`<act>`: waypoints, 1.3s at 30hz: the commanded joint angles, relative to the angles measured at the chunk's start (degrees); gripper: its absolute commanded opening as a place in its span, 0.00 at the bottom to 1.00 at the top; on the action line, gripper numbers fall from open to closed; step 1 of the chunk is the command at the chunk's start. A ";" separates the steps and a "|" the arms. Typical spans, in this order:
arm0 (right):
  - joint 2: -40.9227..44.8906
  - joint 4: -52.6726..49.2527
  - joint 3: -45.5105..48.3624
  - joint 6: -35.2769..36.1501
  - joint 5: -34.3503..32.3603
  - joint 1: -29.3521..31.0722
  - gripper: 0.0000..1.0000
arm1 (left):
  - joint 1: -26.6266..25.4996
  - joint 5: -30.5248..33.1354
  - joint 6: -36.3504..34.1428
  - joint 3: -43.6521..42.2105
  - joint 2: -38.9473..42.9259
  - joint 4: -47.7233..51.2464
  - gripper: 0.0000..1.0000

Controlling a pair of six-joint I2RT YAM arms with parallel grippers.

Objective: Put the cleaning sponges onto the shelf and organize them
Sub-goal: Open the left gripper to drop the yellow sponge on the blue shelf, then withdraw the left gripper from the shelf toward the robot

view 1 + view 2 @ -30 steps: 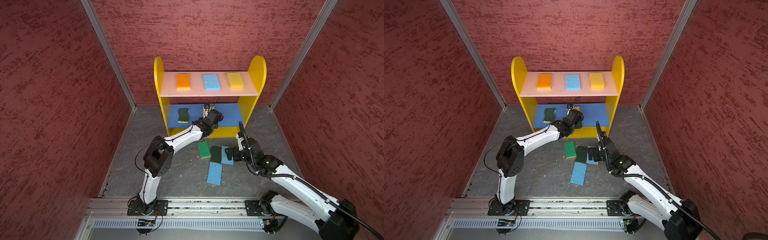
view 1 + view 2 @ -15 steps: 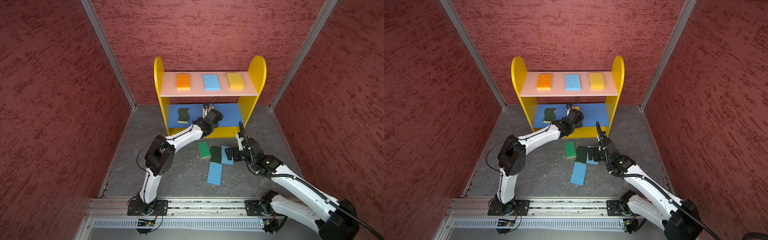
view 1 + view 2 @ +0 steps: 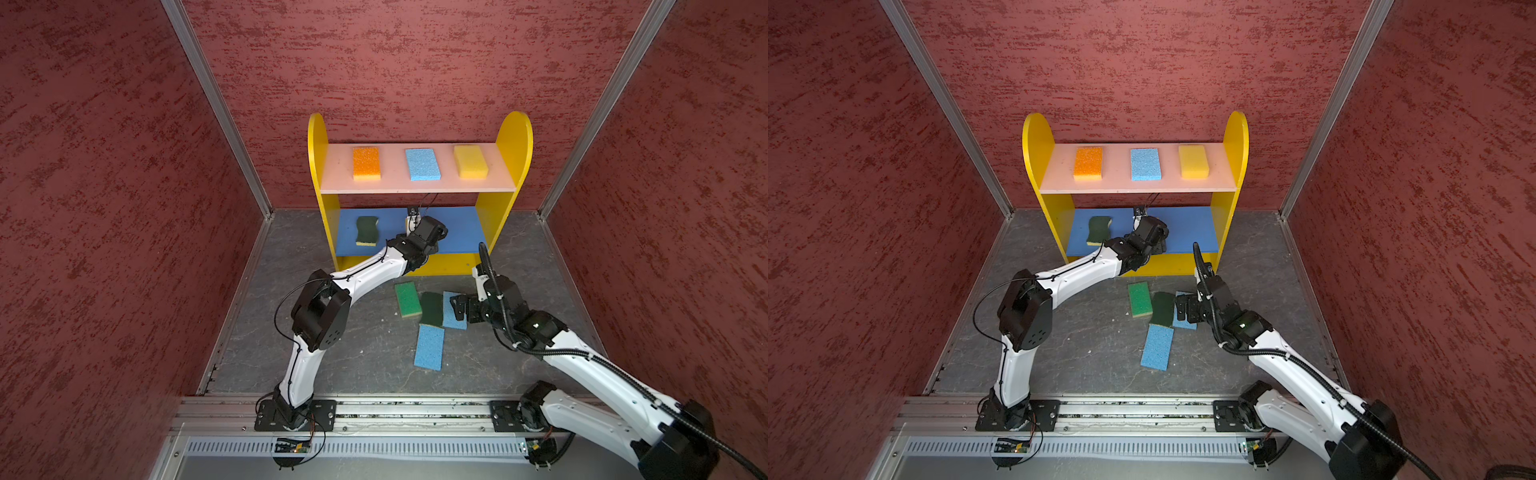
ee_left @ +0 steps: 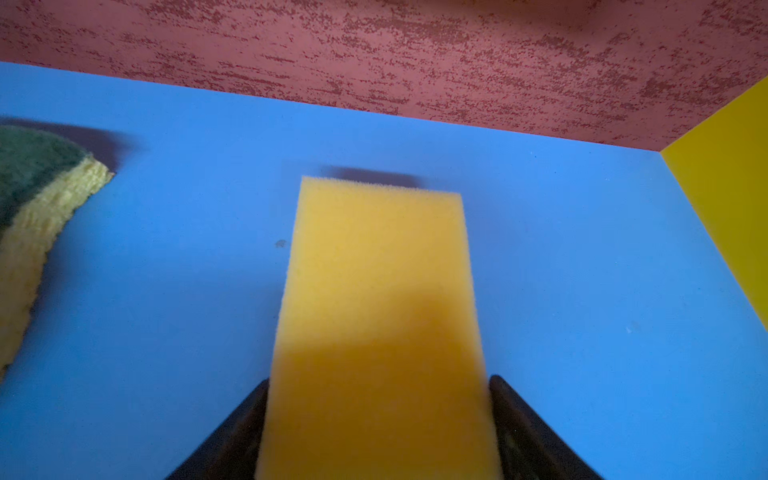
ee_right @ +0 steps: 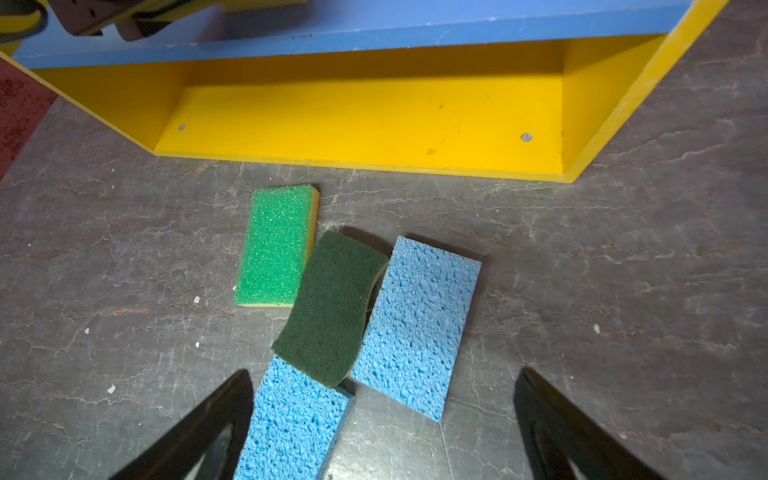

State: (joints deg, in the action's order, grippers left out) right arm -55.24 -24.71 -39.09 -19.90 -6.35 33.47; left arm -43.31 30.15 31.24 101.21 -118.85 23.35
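- Three sponges were seen in a row on the pink top board of the shelf (image 3: 513,137) in both top views: an orange sponge (image 3: 366,163), a top blue sponge (image 3: 422,164) and a top yellow sponge (image 3: 470,161).
- What was seen lower down?
- A wavy scourer (image 3: 366,230) was laid on the blue board, near its left end. The left arm was stretched in over that board. Four sponges were seen on the grey floor just in front of the shelf, and the right gripper (image 3: 459,307) was held over them.
- What was shown by the left wrist view?
- A second yellow sponge (image 4: 374,291) was seen flat over the blue board, between the fingers of the left gripper (image 4: 378,382). The fingers were placed right at its sides. Whether it was squeezed could not be told.
- And by the right wrist view?
- The right jaws were spread wide and nothing was held. A green-topped sponge (image 5: 276,245), a dark scourer (image 5: 330,307), a nearer blue sponge (image 5: 291,424) and a farther blue sponge (image 5: 417,328) were seen below. The dark scourer was laid partly over the nearer blue sponge, and the other two were touched by it.
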 commanded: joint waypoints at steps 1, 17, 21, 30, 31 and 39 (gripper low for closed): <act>1.09 0.45 -1.37 0.30 0.54 -0.35 0.99 | 0.00 0.87 0.44 1.29 -1.41 1.64 0.81; 0.01 1.78 -1.00 -0.59 1.18 -0.32 0.99 | -2.32 4.29 -4.70 -8.99 8.10 -5.56 0.86; -1.24 1.93 -0.70 -0.75 0.06 -0.33 0.99 | -3.01 5.38 -4.76 -12.76 11.86 -6.47 0.86; -0.07 -0.06 -0.89 -2.92 -0.65 -0.34 0.98 | -5.82 7.74 -6.88 -20.55 19.81 -6.92 0.87; 0.20 -0.23 -0.85 -3.27 -0.88 -0.34 0.98 | -5.87 7.68 -6.56 -21.68 21.02 -6.85 0.87; 1.94 -1.41 0.06 -7.37 -0.92 -0.33 0.98 | -5.15 6.34 -3.16 -31.33 33.89 -4.27 0.86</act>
State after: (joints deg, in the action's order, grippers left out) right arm -54.39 -25.36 -39.09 -24.91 -6.42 33.47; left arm -48.99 36.38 26.35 71.70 -89.03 17.54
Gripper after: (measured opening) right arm 0.983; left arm 0.864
